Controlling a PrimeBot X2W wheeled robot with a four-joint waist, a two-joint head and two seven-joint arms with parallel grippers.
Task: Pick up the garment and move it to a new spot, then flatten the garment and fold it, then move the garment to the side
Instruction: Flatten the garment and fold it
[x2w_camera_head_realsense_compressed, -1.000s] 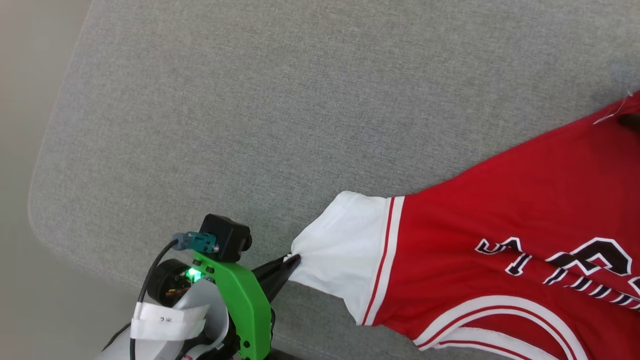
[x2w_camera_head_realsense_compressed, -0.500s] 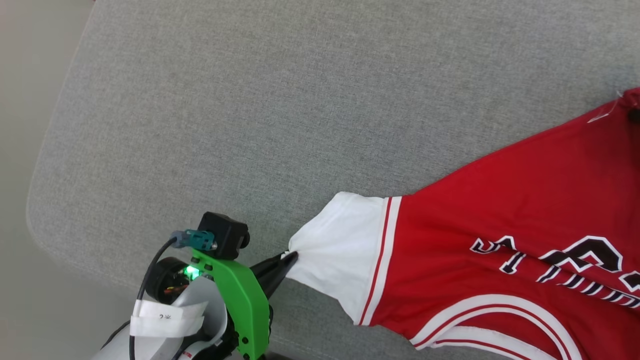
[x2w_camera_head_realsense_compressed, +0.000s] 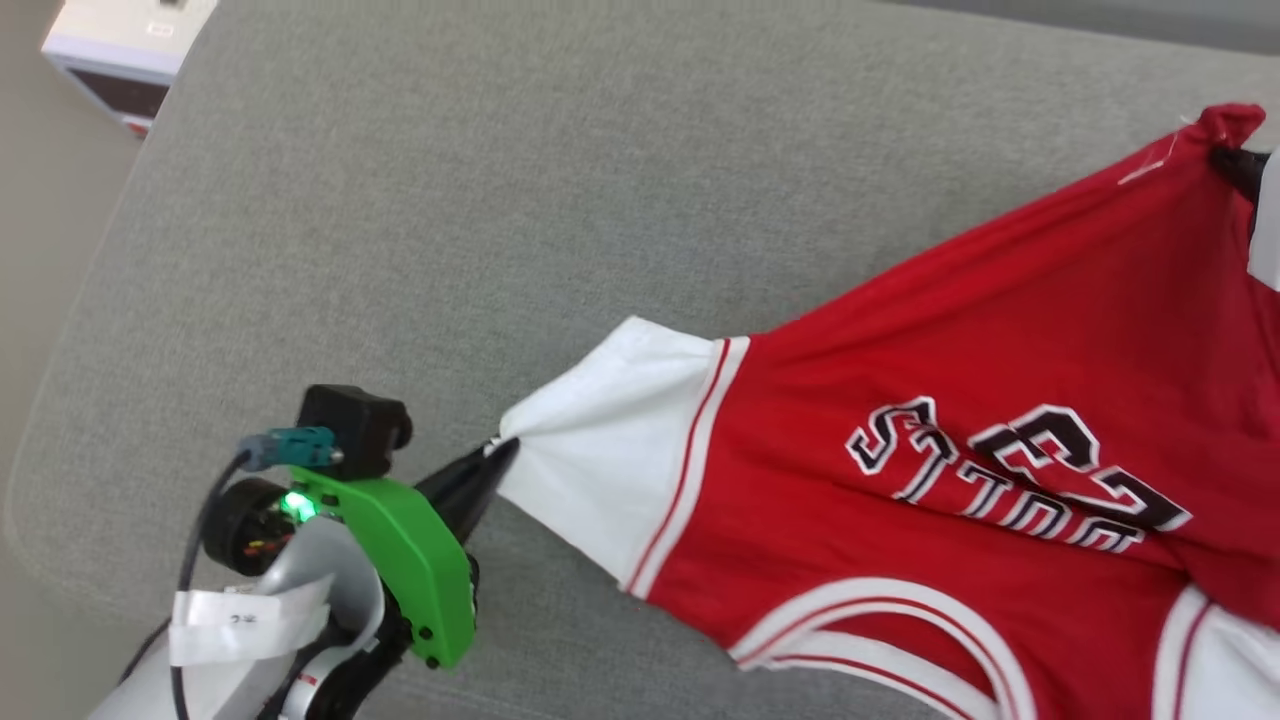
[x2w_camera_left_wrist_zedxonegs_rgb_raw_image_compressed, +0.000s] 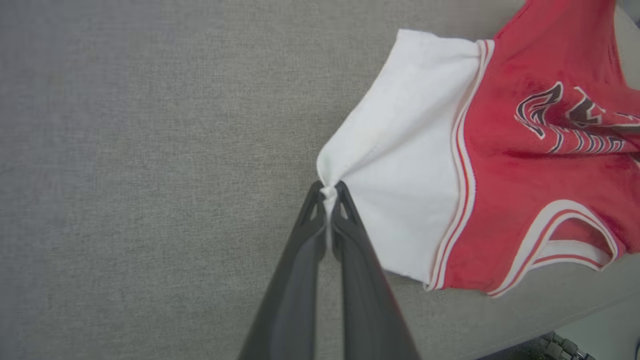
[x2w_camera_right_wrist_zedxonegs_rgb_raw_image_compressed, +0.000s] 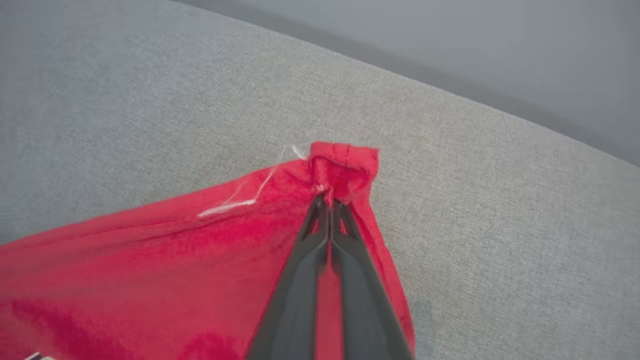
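At the left, pinching the cuff edge of the white sleeve (x2w_camera_head_realsense_compressed: 600, 460) with the left tool (x2w_camera_left_wrist_zedxonegs_rgb_raw_image_compressed: 328, 189), fingers (x2w_camera_left_wrist_zedxonegs_rgb_raw_image_compressed: 300, 260) closed tight on a small tuck of cloth. Holding the garment (x2w_camera_head_realsense_compressed: 900, 330) drawn out across the right half of the grey padded surface (x2w_camera_head_realsense_compressed: 500, 200), black lettering (x2w_camera_head_realsense_compressed: 1010, 470) facing up. At the far right, gripping a bunched red corner (x2w_camera_right_wrist_zedxonegs_rgb_raw_image_compressed: 345, 165) with the right tool (x2w_camera_right_wrist_zedxonegs_rgb_raw_image_compressed: 327, 201), fingers closed on the fabric.

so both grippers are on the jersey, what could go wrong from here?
Left gripper pinches only a small tuck of the white sleeve edge; it may slip under tension. Right gripper grips the red hem corner beside a loose white thread; a hard pull could fray it further.
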